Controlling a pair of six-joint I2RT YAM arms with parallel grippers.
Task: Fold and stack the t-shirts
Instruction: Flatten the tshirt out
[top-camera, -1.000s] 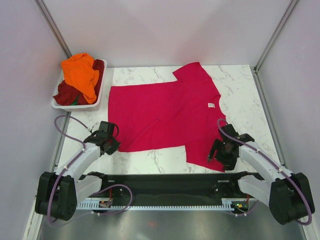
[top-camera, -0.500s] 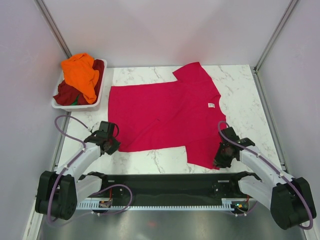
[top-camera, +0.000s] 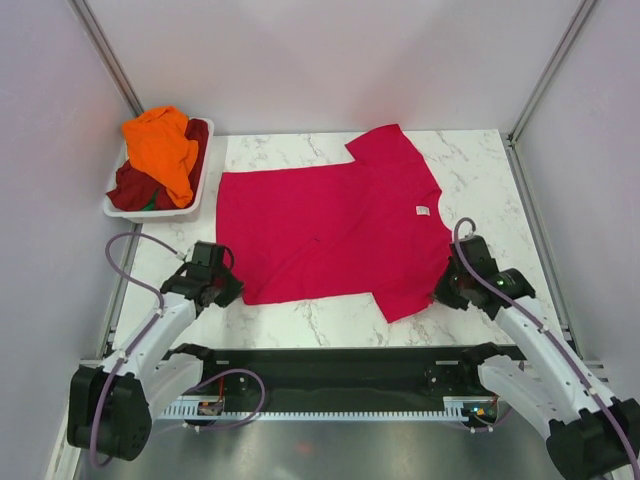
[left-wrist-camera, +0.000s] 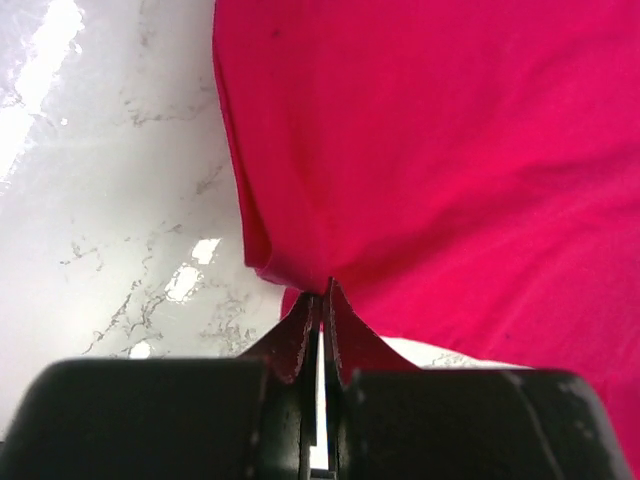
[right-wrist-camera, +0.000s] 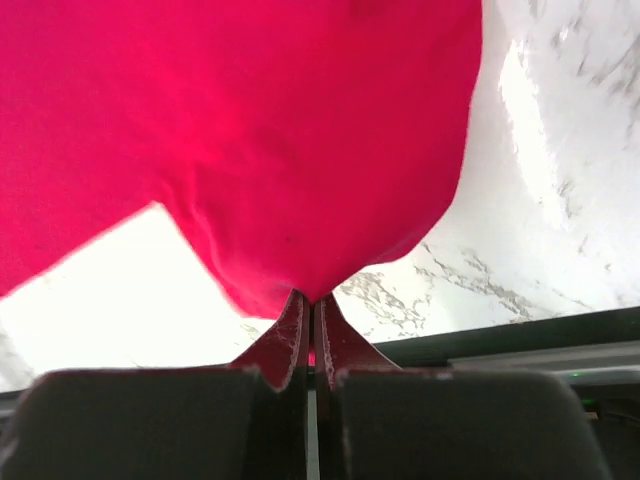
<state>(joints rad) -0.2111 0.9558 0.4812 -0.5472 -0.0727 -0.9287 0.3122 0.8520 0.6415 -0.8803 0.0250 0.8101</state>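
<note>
I see left gripper (left-wrist-camera: 320, 295) and right gripper (right-wrist-camera: 308, 298) each pinching a near corner of the crimson shirt (top-camera: 330, 230), flat right of the basket (top-camera: 152, 213). Thin bites could slip on lift and skew the fold.

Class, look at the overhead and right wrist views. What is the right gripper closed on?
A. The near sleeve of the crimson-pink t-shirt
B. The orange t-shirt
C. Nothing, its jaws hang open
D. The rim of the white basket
A: in the right wrist view the right gripper has its jaws pressed together on a pinch of the crimson-pink t-shirt, at the edge of its near sleeve.
</note>
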